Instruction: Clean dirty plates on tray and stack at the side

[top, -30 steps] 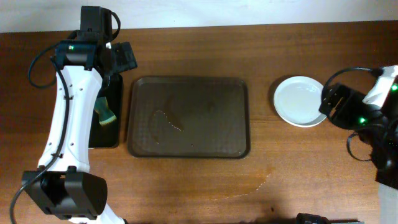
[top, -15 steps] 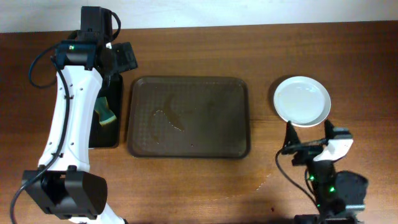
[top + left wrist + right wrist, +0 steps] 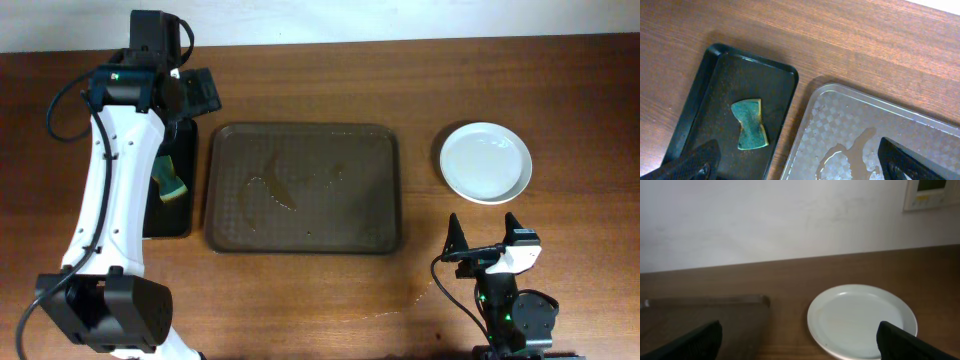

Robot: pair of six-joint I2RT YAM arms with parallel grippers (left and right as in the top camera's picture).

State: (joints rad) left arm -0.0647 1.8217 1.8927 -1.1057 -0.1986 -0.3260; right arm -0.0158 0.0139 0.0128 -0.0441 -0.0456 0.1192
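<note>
The brown tray (image 3: 225, 150) lies mid-table with only wet streaks on it; it also shows in the left wrist view (image 3: 900, 125) and the right wrist view (image 3: 700, 305). White plates (image 3: 486, 162) sit on the table to its right as one round pile; I cannot tell how many. The pile shows in the right wrist view (image 3: 860, 320). My right gripper (image 3: 485, 240) (image 3: 800, 342) is open and empty, nearer the front edge than the plates and facing them. My left gripper (image 3: 197, 93) (image 3: 800, 165) is open and empty, above the gap between the black tray and the brown tray.
A narrow black tray (image 3: 150, 225) (image 3: 715, 95) lies left of the brown tray and holds a green sponge (image 3: 172, 180) (image 3: 751, 124). A pale smear marks the table in front of the brown tray (image 3: 425, 290).
My right arm has swung from beside the plates at the right edge to the table's front, below the plates. The left arm has not moved.
</note>
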